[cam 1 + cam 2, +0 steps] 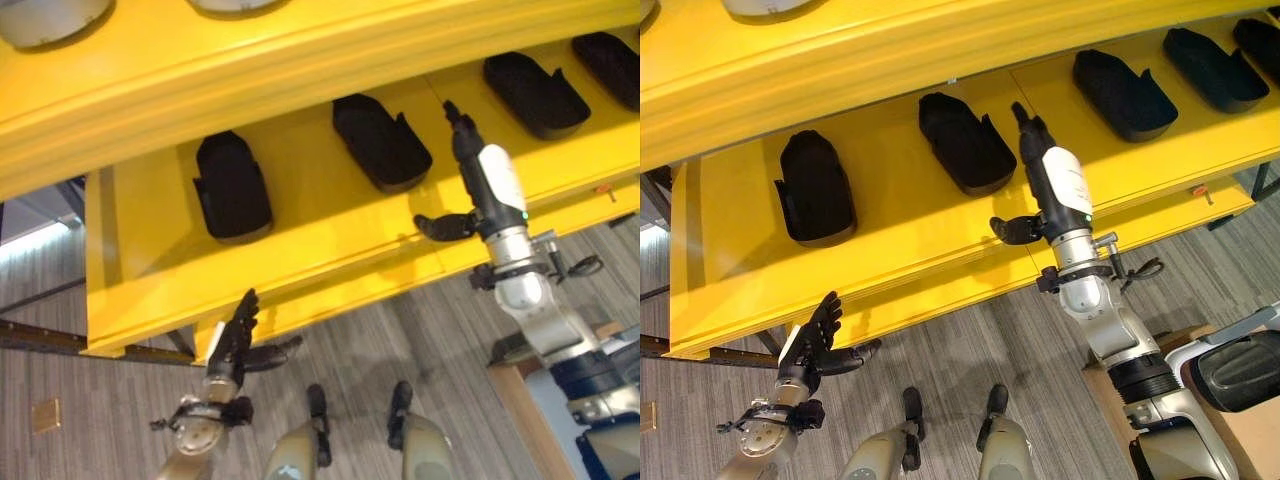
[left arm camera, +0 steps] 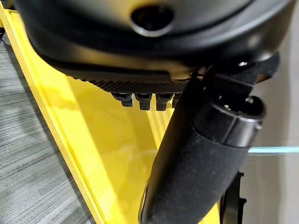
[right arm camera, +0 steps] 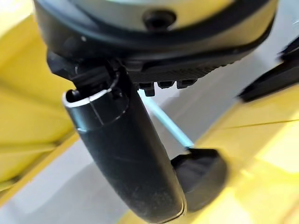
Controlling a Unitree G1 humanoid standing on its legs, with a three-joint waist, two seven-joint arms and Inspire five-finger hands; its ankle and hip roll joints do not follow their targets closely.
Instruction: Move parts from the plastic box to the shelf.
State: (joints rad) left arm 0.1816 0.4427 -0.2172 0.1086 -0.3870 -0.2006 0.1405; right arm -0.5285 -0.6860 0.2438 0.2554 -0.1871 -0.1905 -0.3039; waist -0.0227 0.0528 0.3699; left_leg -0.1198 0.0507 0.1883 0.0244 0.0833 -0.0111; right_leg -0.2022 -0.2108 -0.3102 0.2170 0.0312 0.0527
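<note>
Several black moulded parts lie in a row on the yellow shelf (image 1: pixel 320 235): one at the left (image 1: pixel 232 187), one in the middle (image 1: pixel 381 142), and others to the right (image 1: pixel 535 95). My right hand (image 1: pixel 492 188) reaches over the shelf between the middle part and the one to its right, fingers straight, thumb spread, holding nothing. Past its thumb (image 3: pixel 126 158) the right wrist view shows a black part (image 3: pixel 201 175) on the yellow surface. My left hand (image 1: pixel 238 338) hangs open below the shelf's front edge, empty. Its thumb (image 2: pixel 201 158) stands out against the grey floor.
An upper yellow shelf level (image 1: pixel 200 70) overhangs the row and carries pale rounded objects (image 1: pixel 50 15). At the lower right a pale-rimmed container (image 1: pixel 1240 370) with something dark inside sits on a brown surface. Grey striped floor (image 1: pixel 100 400) lies below the shelf.
</note>
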